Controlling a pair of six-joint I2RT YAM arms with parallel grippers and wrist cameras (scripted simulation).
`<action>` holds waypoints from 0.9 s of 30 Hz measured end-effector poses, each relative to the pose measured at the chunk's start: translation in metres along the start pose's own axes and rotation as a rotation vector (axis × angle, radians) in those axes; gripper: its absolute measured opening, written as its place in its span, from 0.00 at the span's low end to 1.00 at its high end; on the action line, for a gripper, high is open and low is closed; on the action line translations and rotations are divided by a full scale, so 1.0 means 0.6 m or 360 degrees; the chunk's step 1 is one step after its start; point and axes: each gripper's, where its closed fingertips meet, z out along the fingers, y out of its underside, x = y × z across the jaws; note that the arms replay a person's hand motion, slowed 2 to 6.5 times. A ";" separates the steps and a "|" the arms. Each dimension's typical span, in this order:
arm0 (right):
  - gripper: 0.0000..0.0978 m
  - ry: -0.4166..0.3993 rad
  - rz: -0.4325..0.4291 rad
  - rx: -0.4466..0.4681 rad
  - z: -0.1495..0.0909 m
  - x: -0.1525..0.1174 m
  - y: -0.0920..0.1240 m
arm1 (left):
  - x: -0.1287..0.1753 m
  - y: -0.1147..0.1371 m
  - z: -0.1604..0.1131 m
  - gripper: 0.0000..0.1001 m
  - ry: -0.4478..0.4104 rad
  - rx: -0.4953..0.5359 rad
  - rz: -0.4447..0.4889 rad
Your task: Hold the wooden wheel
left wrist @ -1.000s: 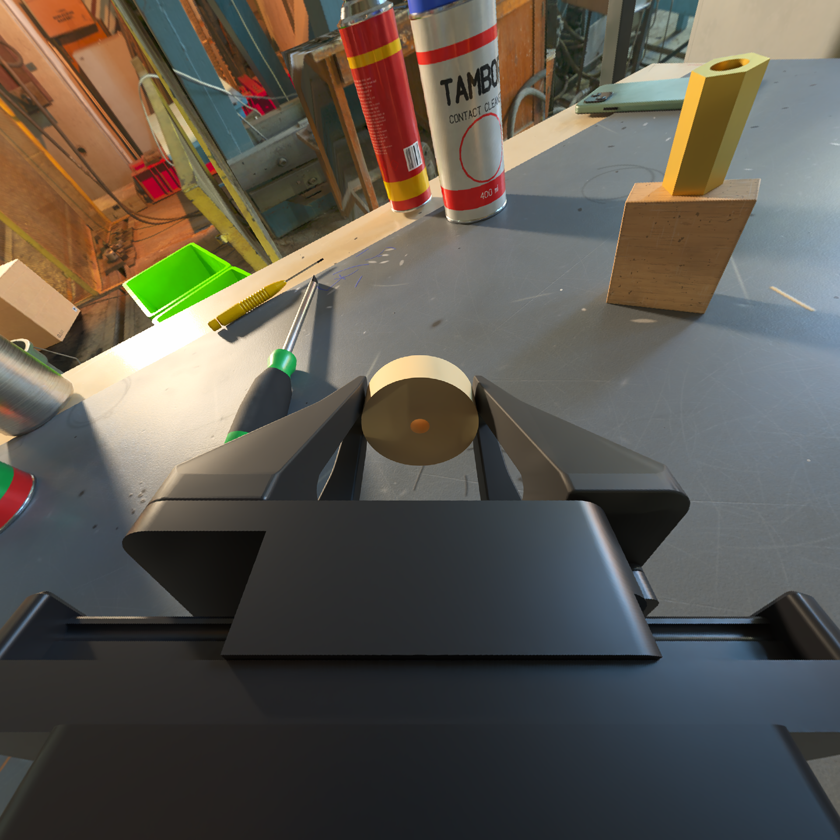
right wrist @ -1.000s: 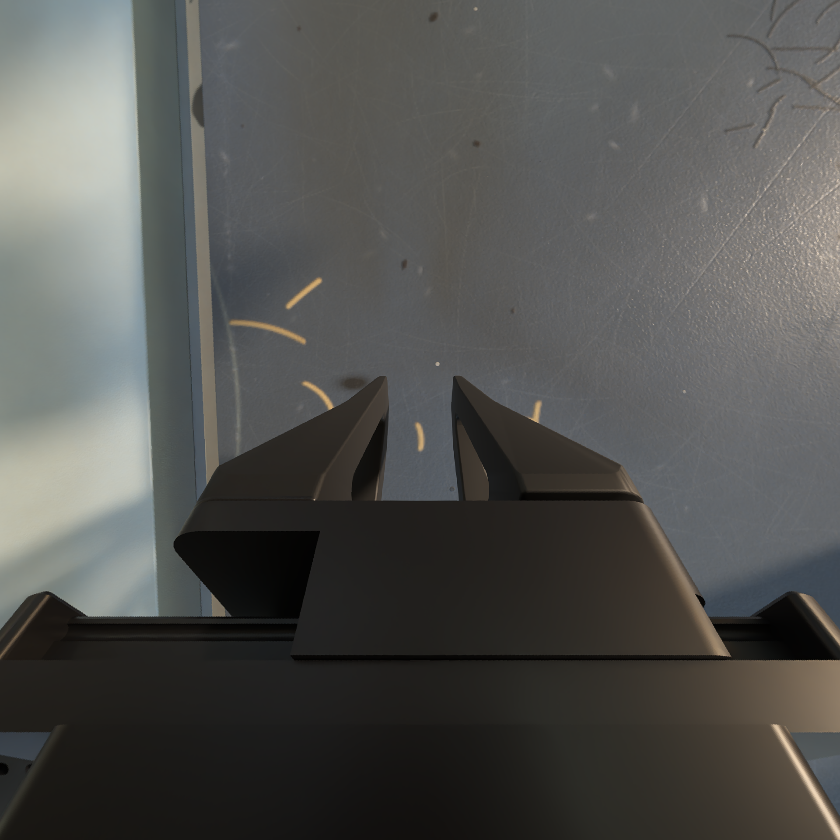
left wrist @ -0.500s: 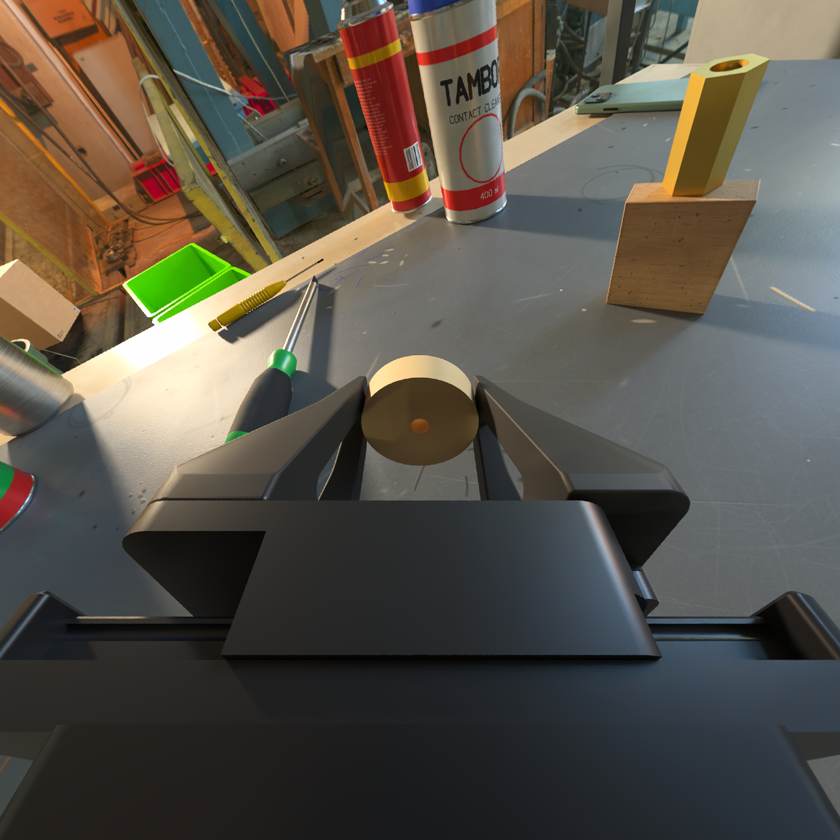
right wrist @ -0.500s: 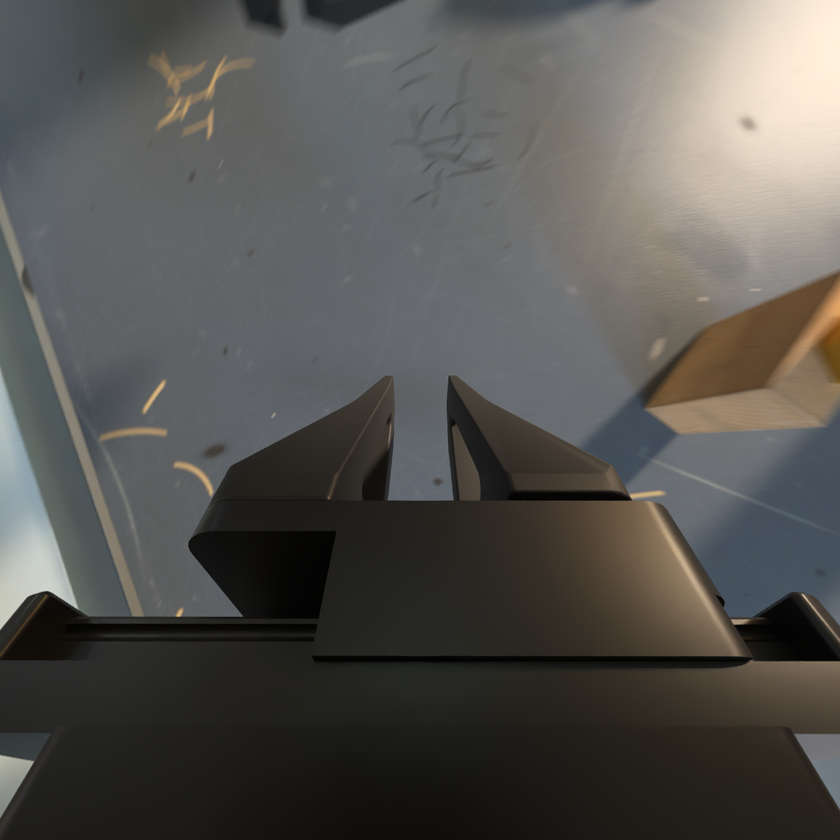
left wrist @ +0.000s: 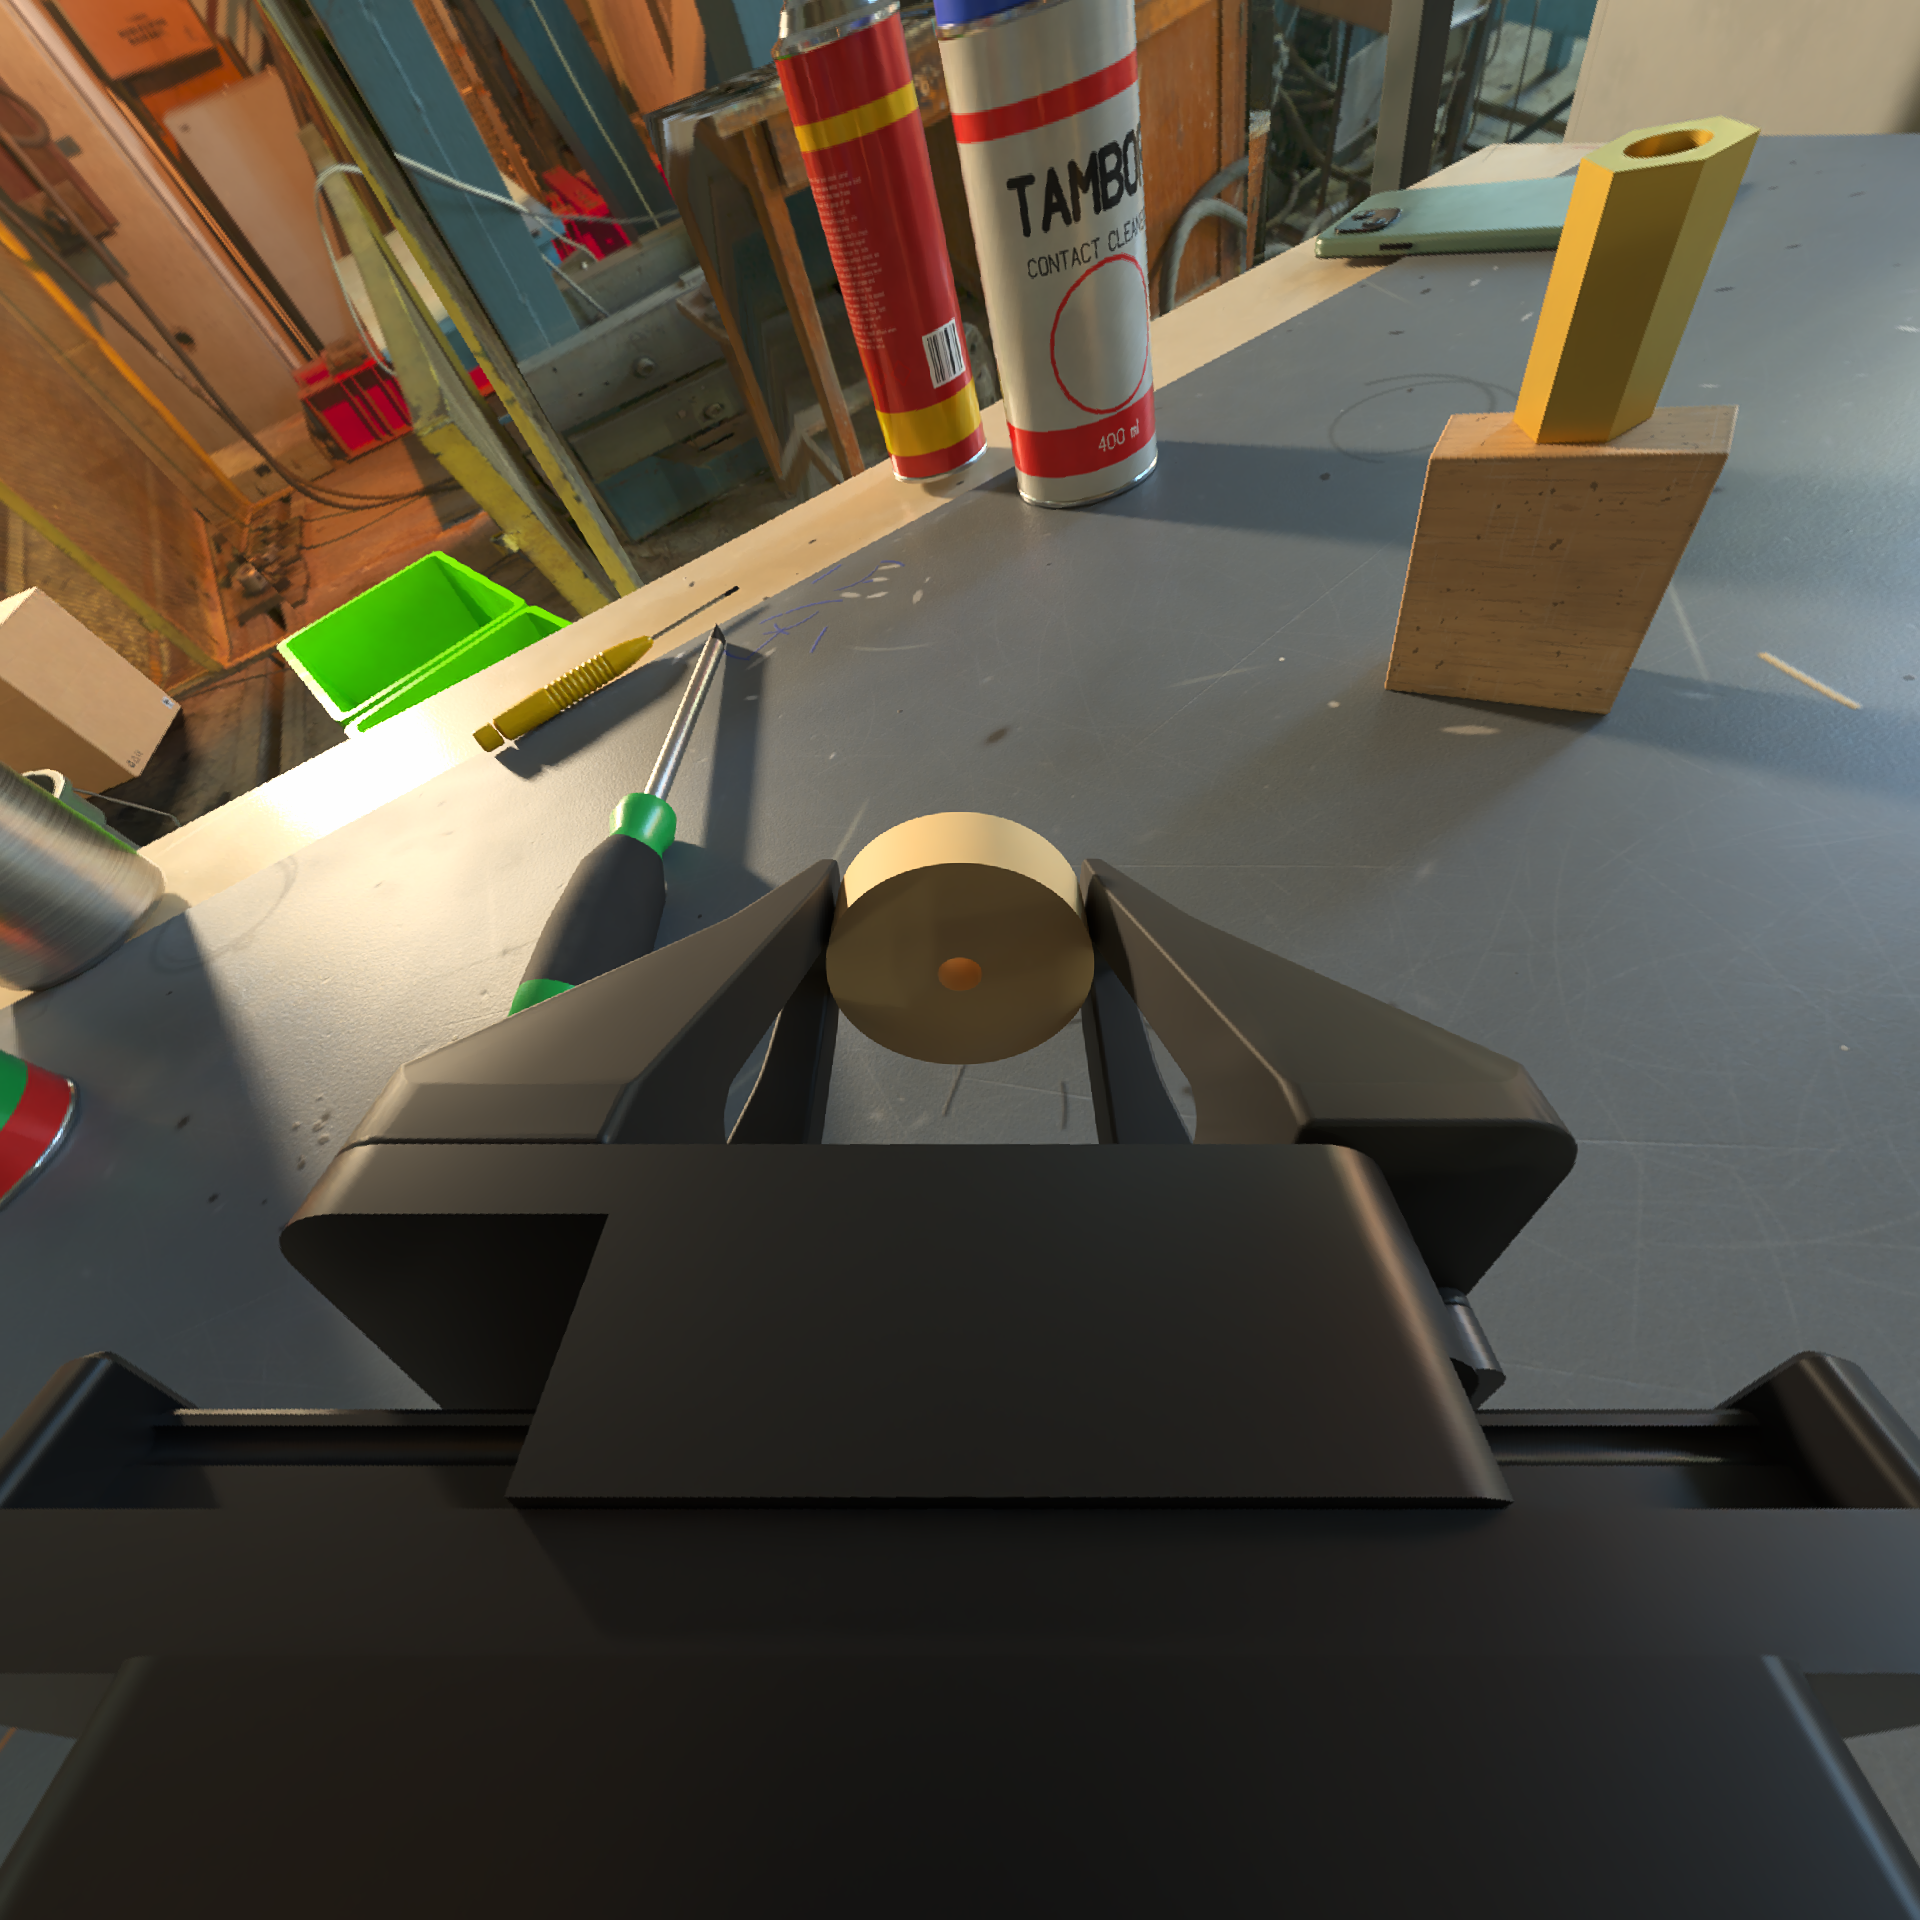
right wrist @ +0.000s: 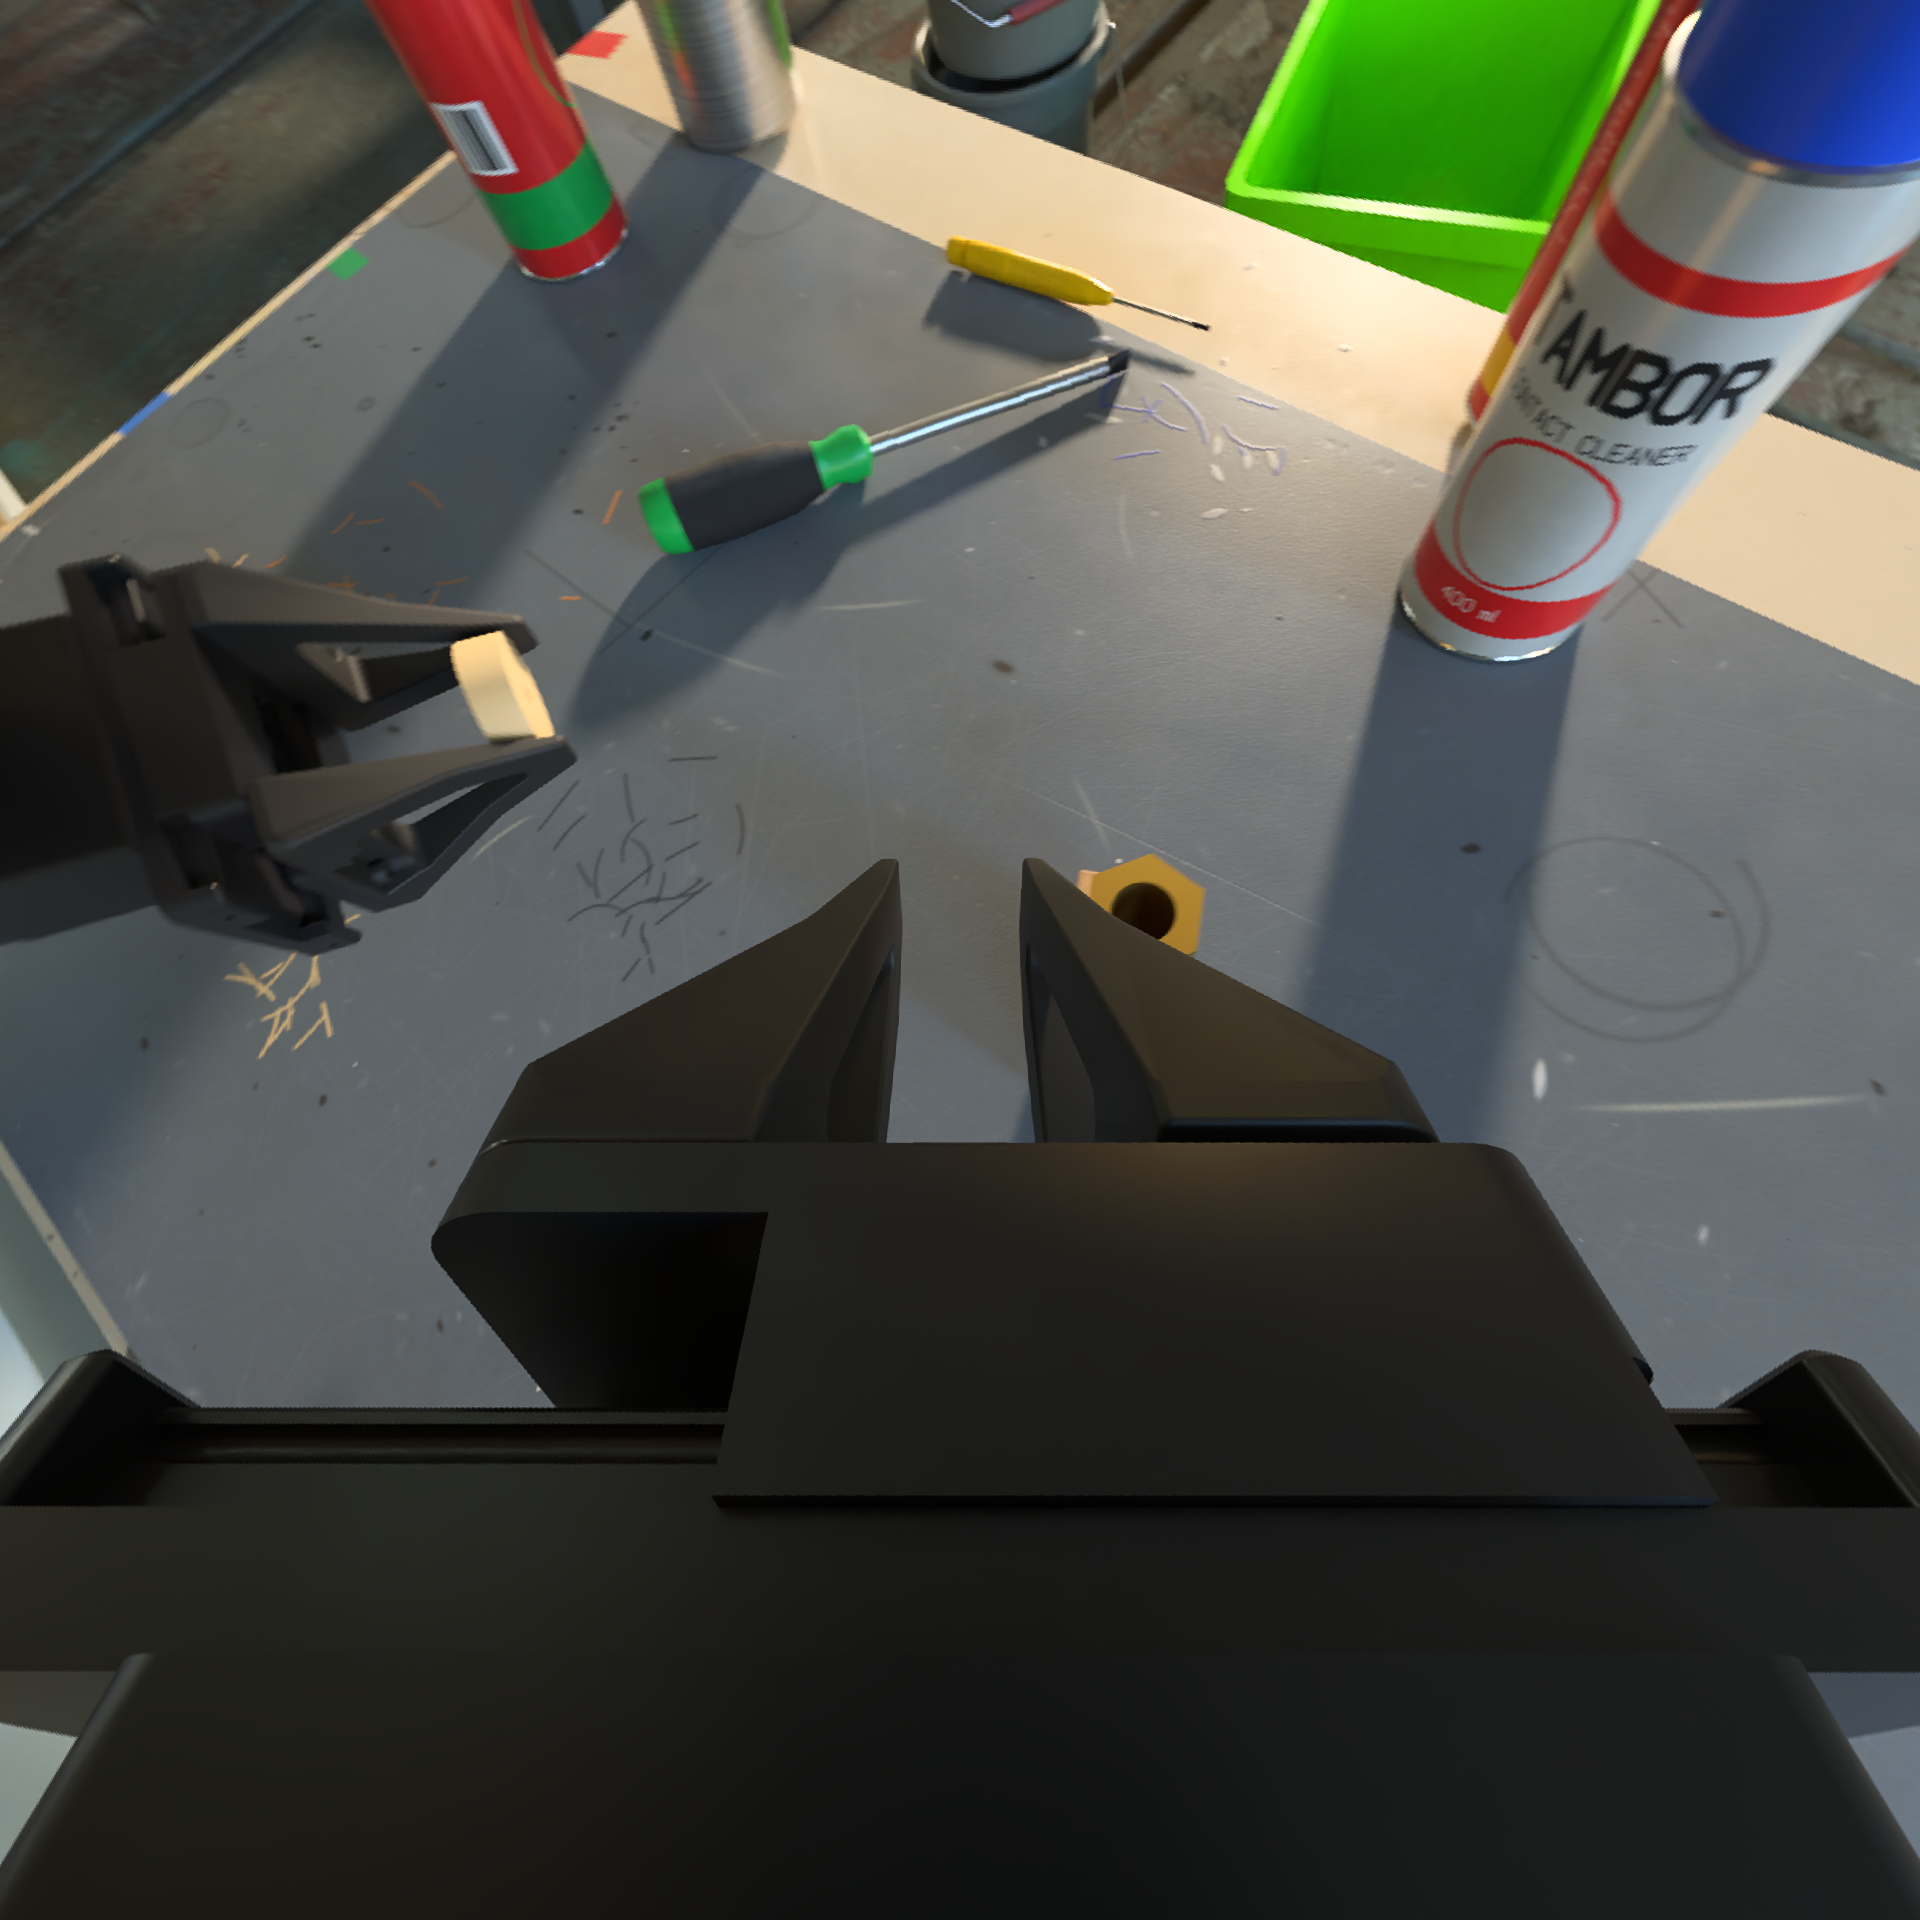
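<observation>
The wooden wheel is a pale disc with a small orange centre hole. It is clamped by its rim between the fingers of my left gripper, above the grey table. In the right wrist view the left gripper shows at the left with the wheel in its tips. My right gripper is empty, with only a narrow gap between its fingers, above the table. It is apart from the wheel.
A yellow hexagonal peg stands on a wooden block; its top shows by my right finger. Two spray cans, a green-handled screwdriver, a yellow one, a phone and a green bin lie along the far edge.
The right wrist view has swung from the bare table edge to face the table's middle, with its fingers slightly closer together. The left gripper and wheel have not moved.
</observation>
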 end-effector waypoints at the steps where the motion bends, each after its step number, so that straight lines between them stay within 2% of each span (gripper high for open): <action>1: 0.20 0.0026 0.0010 -0.0014 0.001 0.007 -0.005 | 0.000 0.001 0.000 0.38 0.0000 -0.0001 -0.0001; 7: 0.20 0.0148 -0.0004 -0.0165 0.013 0.039 -0.016 | -0.001 0.002 -0.001 0.38 -0.0003 -0.0006 -0.0001; 11: 0.20 0.0128 -0.0010 -0.0267 0.023 0.042 -0.016 | -0.001 0.002 -0.002 0.38 -0.0004 -0.0007 -0.0001; 27: 0.20 0.0161 -0.0087 -0.0480 0.048 0.047 -0.009 | -0.006 0.011 -0.004 0.38 -0.0014 -0.0052 -0.0015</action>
